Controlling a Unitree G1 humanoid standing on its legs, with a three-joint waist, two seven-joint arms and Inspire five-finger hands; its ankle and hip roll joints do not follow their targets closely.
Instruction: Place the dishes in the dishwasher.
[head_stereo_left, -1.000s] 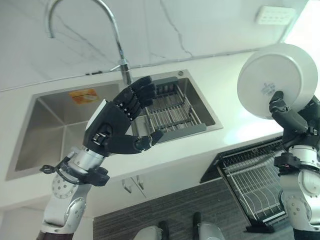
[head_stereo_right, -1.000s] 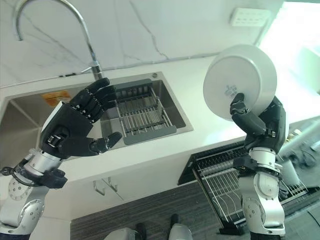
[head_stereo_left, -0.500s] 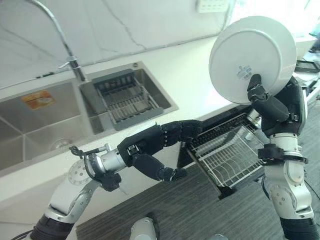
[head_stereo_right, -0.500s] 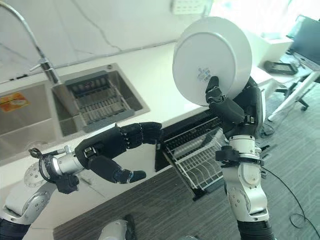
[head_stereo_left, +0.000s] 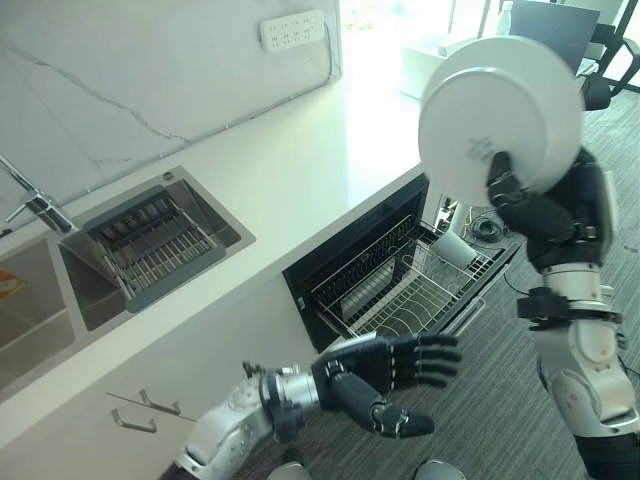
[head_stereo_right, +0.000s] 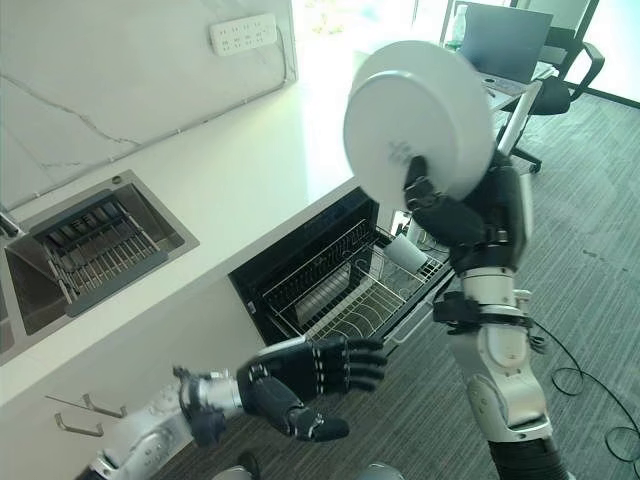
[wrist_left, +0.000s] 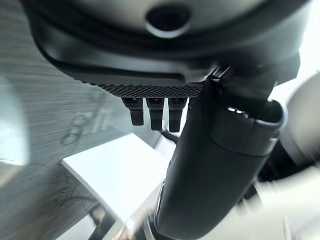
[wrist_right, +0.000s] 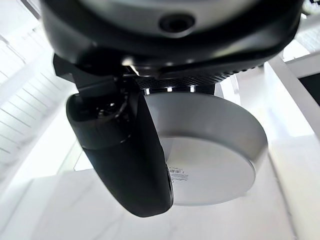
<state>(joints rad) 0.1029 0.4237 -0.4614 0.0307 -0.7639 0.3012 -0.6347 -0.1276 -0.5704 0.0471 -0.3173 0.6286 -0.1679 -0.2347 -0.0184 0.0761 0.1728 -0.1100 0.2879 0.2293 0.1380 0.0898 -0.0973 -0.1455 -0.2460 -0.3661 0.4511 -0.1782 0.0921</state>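
Note:
A white plate (head_stereo_left: 500, 112) stands on edge, raised high at the right, its underside toward me. My right hand (head_stereo_left: 535, 208) is shut on its lower rim, thumb pressed on the plate's base (wrist_right: 210, 170). Below it the dishwasher (head_stereo_left: 340, 262) is open under the counter, its wire rack (head_stereo_left: 400, 295) pulled out with a white cup (head_stereo_left: 452, 250) lying in it. My left hand (head_stereo_left: 385, 372) hovers low in front of the rack, fingers spread and relaxed, holding nothing.
A white counter (head_stereo_left: 290, 170) runs along the marble wall, with a steel sink (head_stereo_left: 60, 290) and a grey drainer basket (head_stereo_left: 150, 250) at the left. Grey carpet (head_stereo_left: 480, 400) lies in front of the dishwasher. A desk and office chair (head_stereo_right: 560, 60) stand at the far right.
The camera has swung right, so the sink slid left and the dishwasher came into the middle. My left hand dropped lower, in front of the rack. The plate stays raised in my right hand.

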